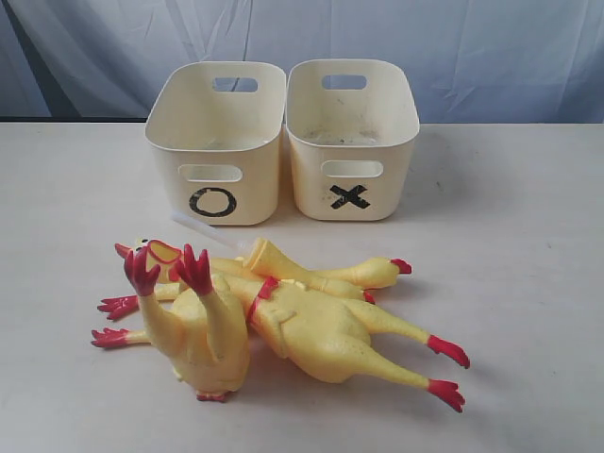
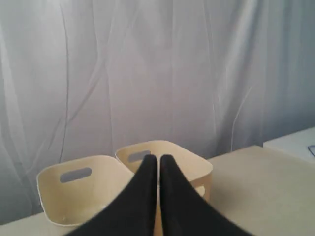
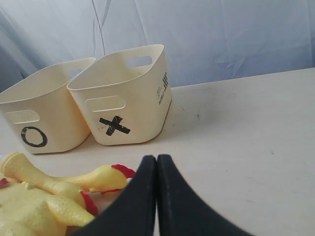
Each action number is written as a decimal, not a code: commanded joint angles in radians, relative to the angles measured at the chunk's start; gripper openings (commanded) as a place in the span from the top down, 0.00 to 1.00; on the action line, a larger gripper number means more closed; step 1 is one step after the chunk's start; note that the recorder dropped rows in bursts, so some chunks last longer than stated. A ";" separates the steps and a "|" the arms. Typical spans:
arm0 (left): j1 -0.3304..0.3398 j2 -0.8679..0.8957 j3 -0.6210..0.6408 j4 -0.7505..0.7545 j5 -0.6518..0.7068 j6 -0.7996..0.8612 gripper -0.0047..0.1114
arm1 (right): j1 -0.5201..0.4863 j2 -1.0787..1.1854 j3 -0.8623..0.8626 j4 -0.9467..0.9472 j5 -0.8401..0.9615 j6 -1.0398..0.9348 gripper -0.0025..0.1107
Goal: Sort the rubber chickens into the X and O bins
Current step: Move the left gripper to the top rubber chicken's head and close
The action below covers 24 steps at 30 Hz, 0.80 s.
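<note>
bin label print (image 3: 163, 88) unreadable, underlying chickens (image 1: 283, 264) half-hidden

Exterior elevated; wrists low; bins (image 1: 243, 189) shared

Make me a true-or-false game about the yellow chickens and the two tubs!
1. In the exterior view, the O bin stands left of the X bin. True.
2. One chicken already lies in the X bin. False: no chicken shows in either bin.
3. The rubber chickens lie piled together on the table in front of the bins. True.
4. The right gripper holds a chicken. False: it is shut with nothing between its fingers.
5. The left gripper is wide open. False: it is shut too, and empty.
</note>
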 commanded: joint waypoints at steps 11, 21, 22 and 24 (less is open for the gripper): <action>0.000 0.352 -0.078 0.337 -0.192 0.081 0.36 | 0.002 -0.006 0.008 0.001 0.010 -0.002 0.99; 0.000 0.355 -0.078 0.391 -0.281 0.073 0.36 | 0.002 -0.006 0.008 0.003 0.010 -0.002 0.99; 0.000 0.355 -0.078 0.414 -0.282 0.067 0.36 | 0.002 -0.006 0.008 0.003 0.010 -0.002 0.99; 0.000 0.356 -0.078 0.432 -0.289 0.048 0.36 | 0.002 -0.006 0.008 0.003 0.010 -0.002 0.99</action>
